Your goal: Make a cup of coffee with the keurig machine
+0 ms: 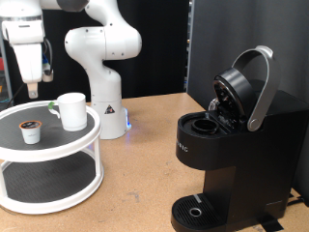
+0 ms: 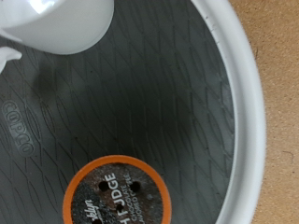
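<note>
The cup (image 1: pixel 70 109) is a small white mug standing on the top shelf of a round white two-tier stand (image 1: pixel 58 150). A small white coffee pod (image 1: pixel 32 132) with a dark, orange-ringed top stands beside it on the same shelf. My gripper (image 1: pixel 35 85) hangs above the shelf, over the pod and clear of it. In the wrist view the pod (image 2: pixel 117 192) and part of the cup (image 2: pixel 54 22) show on the dark mat; the fingers do not show there. The keurig machine (image 1: pixel 232 145) stands at the exterior view's right with its lid (image 1: pixel 241 87) raised and its pod chamber (image 1: pixel 205 124) open.
The white robot base (image 1: pixel 104 77) stands behind the stand. The stand's white rim (image 2: pixel 239 103) curves round the mat. The machine's drip tray (image 1: pixel 198 210) is at the exterior view's bottom. Bare wooden table lies between stand and machine.
</note>
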`<action>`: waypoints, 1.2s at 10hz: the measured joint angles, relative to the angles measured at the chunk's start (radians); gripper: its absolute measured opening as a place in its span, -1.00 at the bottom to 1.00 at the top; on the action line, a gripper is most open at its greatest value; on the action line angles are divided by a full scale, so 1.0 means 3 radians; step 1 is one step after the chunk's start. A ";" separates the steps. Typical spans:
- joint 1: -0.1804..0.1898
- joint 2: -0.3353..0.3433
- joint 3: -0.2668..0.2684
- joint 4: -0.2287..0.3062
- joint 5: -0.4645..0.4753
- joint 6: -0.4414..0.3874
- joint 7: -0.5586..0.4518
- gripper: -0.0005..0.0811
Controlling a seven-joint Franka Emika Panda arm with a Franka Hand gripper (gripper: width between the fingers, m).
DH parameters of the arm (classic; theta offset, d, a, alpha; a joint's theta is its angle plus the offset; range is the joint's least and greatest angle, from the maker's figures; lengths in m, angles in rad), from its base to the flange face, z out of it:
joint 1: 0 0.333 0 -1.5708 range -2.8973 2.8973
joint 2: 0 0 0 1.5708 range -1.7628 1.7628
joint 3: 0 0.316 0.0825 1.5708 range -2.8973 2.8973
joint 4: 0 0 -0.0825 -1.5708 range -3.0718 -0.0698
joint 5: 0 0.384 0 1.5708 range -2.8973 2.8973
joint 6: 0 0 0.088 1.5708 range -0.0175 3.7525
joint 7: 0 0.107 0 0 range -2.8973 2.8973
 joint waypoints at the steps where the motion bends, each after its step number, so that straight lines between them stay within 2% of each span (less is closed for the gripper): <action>1: -0.0020 0.0034 -0.0016 -0.0052 -0.0021 0.0087 0.0000 0.99; 6: -0.0095 0.0210 -0.0050 -0.0269 -0.0123 0.0490 0.0053 0.99; 12: -0.0123 0.0419 -0.0098 -0.0425 -0.0129 0.0893 0.0053 0.99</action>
